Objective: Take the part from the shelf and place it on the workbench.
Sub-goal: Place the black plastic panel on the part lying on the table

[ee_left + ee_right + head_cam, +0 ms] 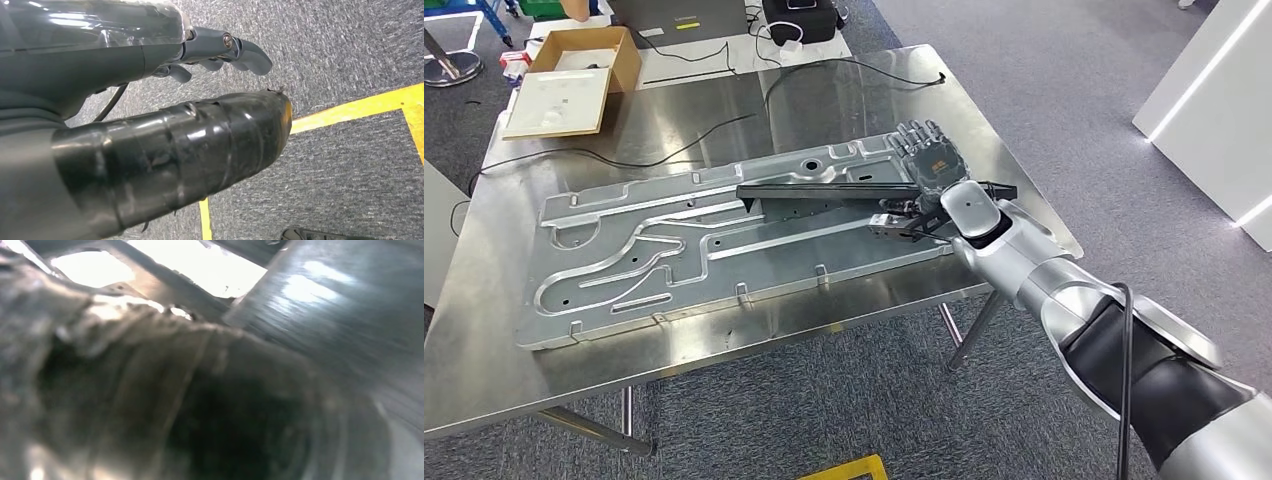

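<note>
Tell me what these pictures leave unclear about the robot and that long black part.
- Right hand on the black part, head view: the wrist covers the contact, so whether it grips is unclear.
- Right wrist view: blurred; the thumb blocks most of it.
- Left hand, left wrist view: fingers partly hidden behind one another.
- Cardboard box: contents too small to identify.

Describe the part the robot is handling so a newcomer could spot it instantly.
Start at the steel workbench and its large stamped silver panel. Across the panel's right half lies a long black bracket, its end under the right hand. It is the one dark piece on bright metal.
</note>
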Motion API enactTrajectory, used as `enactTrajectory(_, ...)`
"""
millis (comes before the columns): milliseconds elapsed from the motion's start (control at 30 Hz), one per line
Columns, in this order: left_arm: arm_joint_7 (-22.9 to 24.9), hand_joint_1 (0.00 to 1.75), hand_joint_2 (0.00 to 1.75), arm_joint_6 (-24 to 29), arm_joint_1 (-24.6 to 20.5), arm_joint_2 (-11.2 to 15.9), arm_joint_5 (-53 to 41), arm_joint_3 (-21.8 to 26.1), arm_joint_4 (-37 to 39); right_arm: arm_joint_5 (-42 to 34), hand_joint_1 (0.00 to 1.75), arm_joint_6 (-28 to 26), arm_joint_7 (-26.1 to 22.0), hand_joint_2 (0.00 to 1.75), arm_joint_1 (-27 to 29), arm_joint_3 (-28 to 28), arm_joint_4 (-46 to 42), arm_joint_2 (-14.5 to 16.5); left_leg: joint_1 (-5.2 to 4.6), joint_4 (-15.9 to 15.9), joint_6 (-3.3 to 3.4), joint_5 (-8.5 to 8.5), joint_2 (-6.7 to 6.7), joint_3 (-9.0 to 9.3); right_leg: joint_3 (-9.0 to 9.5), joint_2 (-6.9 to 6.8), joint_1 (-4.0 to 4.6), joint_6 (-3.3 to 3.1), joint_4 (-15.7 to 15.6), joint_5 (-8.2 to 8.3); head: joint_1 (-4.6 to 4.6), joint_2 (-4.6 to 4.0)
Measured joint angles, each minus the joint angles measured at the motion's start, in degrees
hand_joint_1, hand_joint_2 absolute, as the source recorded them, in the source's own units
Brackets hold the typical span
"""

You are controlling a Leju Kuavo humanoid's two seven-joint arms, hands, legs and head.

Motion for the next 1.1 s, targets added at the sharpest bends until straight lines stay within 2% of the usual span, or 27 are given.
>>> enactTrajectory(333,-0.5,0.0,0.0,0.2,-0.1,0.0,-0.6,0.0,0.0,-1.2,0.0,-1.9,-0.7,0.0,4.1,-0.7,-1.2,4.1,0.01,0.0,0.0,0.0,0.0,0.01,0.0,-0.01,0.02,0.0,0.0,0.0,0.0,0.0)
enactTrajectory(800,-1.0,0.0,0.0,-0.5,-0.2,0.0,-0.6,0.0,0.0,0.1,0.0,0.5,-1.4,0.0,3.0,1.3,-7.6,10.5,0.01,0.0,-0.01,0.01,0.01,0.01,0.01,0.05,0.07,0.0,0.0,0.0,0.01,0.0)
enactTrajectory(1100,-1.5,0.0,0.0,-0.7,-0.2,0.0,-0.6,0.0,0.0,-0.1,0.0,1.2,-1.5,0.0,2.2,2.8,-9.6,12.3,0.0,0.0,-0.01,0.01,0.01,0.01,0.03,0.02,0.06,0.0,0.0,0.0,0.02,0.0)
